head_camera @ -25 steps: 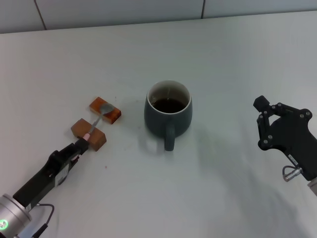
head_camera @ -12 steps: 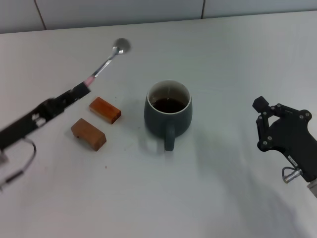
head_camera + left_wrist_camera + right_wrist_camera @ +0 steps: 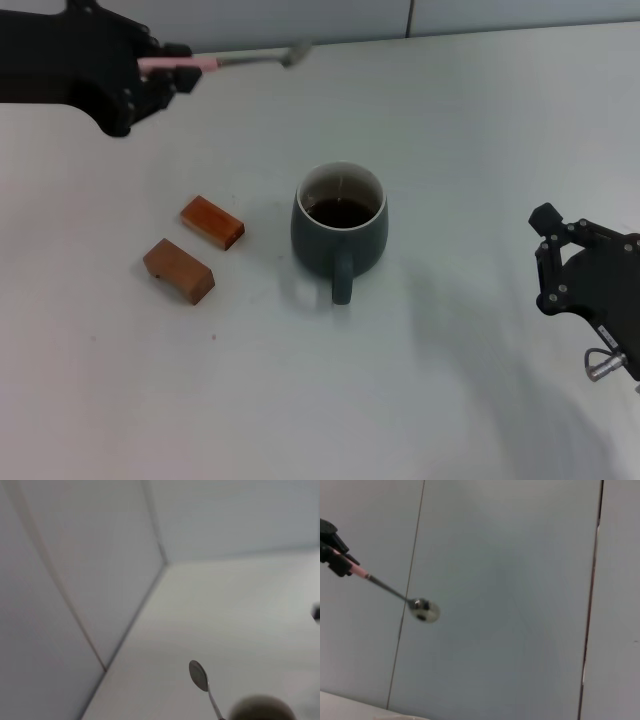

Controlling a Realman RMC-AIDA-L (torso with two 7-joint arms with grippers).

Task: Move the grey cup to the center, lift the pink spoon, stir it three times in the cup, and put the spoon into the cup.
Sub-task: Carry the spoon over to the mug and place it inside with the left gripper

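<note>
The grey cup (image 3: 339, 225) stands mid-table with dark liquid inside, its handle toward me. High at the far left, my left gripper (image 3: 178, 72) is shut on the pink spoon (image 3: 225, 61), which is held level with its silver bowl pointing right, well above and behind the cup. The spoon's bowl (image 3: 198, 675) shows in the left wrist view, and the spoon (image 3: 422, 609) appears against the wall in the right wrist view, held by the left gripper (image 3: 337, 560). My right gripper (image 3: 560, 262) hovers at the right edge, away from the cup.
Two orange-brown wooden blocks (image 3: 211, 221) (image 3: 178, 270) lie on the white table left of the cup. A tiled wall (image 3: 300, 18) runs along the far edge.
The left arm has lifted the spoon off the blocks and swung it up and to the far left, turning it level. The right gripper drifted slightly right.
</note>
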